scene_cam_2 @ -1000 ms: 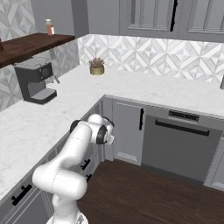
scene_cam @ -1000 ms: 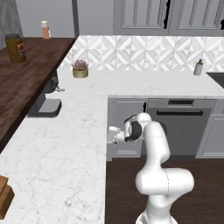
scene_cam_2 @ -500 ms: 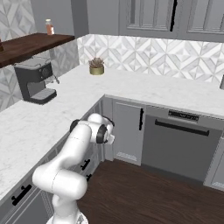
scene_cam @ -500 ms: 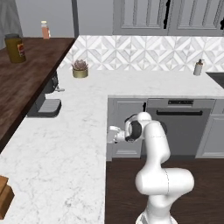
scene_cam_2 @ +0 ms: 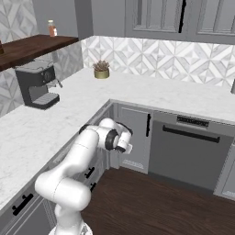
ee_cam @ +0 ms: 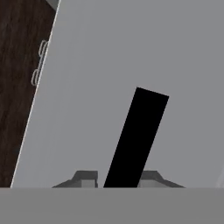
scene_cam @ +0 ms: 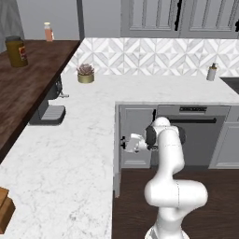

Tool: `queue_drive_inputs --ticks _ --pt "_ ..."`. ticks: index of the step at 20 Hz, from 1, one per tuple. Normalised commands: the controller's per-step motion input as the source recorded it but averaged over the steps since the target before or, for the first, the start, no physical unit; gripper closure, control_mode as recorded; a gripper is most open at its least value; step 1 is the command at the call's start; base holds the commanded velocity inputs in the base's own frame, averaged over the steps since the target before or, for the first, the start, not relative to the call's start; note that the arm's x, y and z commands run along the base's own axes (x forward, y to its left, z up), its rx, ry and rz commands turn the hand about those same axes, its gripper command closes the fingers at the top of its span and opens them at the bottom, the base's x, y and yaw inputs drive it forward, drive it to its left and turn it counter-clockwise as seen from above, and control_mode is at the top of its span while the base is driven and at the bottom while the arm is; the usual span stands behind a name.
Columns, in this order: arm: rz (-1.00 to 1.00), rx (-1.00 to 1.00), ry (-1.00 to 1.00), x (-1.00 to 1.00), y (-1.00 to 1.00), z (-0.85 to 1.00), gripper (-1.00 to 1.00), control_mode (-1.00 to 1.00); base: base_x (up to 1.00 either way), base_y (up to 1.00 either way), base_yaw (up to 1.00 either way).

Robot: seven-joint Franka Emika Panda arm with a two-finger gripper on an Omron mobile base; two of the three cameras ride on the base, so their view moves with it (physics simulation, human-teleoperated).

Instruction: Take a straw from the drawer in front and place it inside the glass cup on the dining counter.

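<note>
I am holding my pincer (ee_cam: 118, 177) low against the grey front of the drawer (ee_cam: 131, 52), at the inner corner of the cabinets under the white counter (scene_cam: 84, 135). In the hand view the black bar handle (ee_cam: 136, 138) is running up slantwise from between my two fingertips (ee_cam: 86, 177), one tip on each side of it, so my fingers are standing around the handle. I cannot tell if they are pressing on it or only sitting close beside it, because the tips are half hidden at the bottom edge. In the left base view my pincer (scene_cam: 127, 143) is pointing to the left, into the cabinet face that is just below the counter edge, and my white arm (scene_cam: 168, 158) is bending down from the shoulder to reach it. In the right base view my pincer (scene_cam_2: 125, 146) is lying near the same corner, beside the narrow grey cabinet door (scene_cam_2: 135, 140) and to the left of the dark dishwasher (scene_cam_2: 190, 153). The drawer front is sticking out a little past its neighbours, so it is slightly open. On the counter behind are standing a coffee machine (scene_cam_2: 36, 85) and a small potted plant (scene_cam_2: 101, 69).
</note>
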Motion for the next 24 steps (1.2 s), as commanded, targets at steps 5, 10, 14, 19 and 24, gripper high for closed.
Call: queue_drive_inputs --ticks 5,10,14,19,24 --pt "-0.01 0.0 0.0 -0.31 -1.0 0.06 1.0 -1.0 0.0 0.0 0.0" --pt "-0.01 0.0 0.0 -0.29 -1.0 0.07 1.0 -1.0 0.0 0.0 0.0" --pt "0.0 0.0 0.0 -0.23 -1.0 0.06 1.0 -1.0 0.0 0.0 0.0" --pt "0.0 0.0 0.0 -0.23 -1.0 0.02 1.0 -1.0 0.0 0.0 0.0" --pt "0.0 0.0 0.03 -0.15 -1.0 0.0 -1.0 -1.0 0.0 0.0 0.0"
